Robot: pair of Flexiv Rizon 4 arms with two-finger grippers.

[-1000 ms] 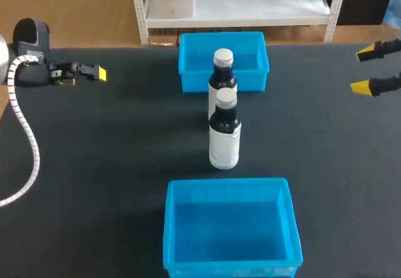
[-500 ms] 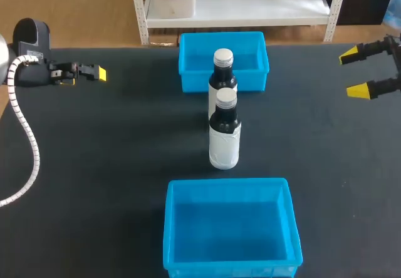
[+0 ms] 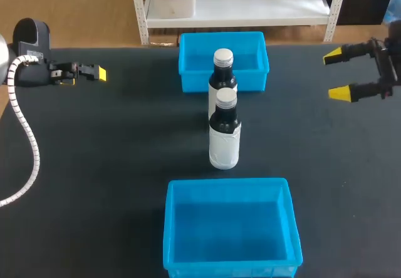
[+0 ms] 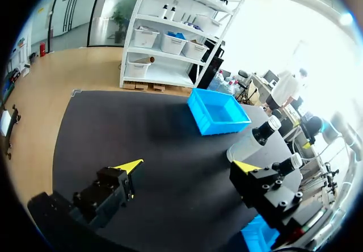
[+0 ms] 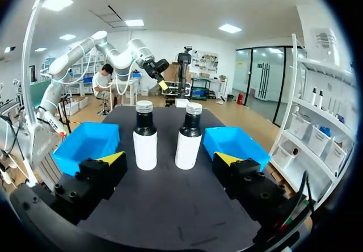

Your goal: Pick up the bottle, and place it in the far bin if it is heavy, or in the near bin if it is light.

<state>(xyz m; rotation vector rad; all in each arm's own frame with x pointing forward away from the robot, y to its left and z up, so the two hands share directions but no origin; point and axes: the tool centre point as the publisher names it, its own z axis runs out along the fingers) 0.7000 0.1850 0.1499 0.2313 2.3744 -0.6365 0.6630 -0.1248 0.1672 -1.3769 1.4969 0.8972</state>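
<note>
Two dark bottles with white labels and silver caps stand in a row at mid-table. The nearer bottle (image 3: 224, 134) (image 5: 145, 137) is just in front of the farther bottle (image 3: 223, 70) (image 5: 189, 137). The far blue bin (image 3: 190, 79) (image 5: 235, 144) sits behind them and the near blue bin (image 3: 229, 184) (image 5: 76, 150) in front; both hold nothing. My right gripper (image 3: 336, 74) (image 5: 170, 160) is open, well to the right of the bottles and pointing at them. My left gripper (image 3: 94, 73) (image 4: 187, 166) is open at the far left, with nothing between its fingers.
From the left wrist view the far bin (image 4: 221, 128), both bottles (image 4: 255, 141) and a corner of the near bin (image 4: 255, 235) lie ahead of and beside the fingers. Bare black table surrounds the bottles on both sides.
My right gripper has moved left, in from the table's right edge toward the bottles, staying open. The left arm, bottles and bins have not moved.
</note>
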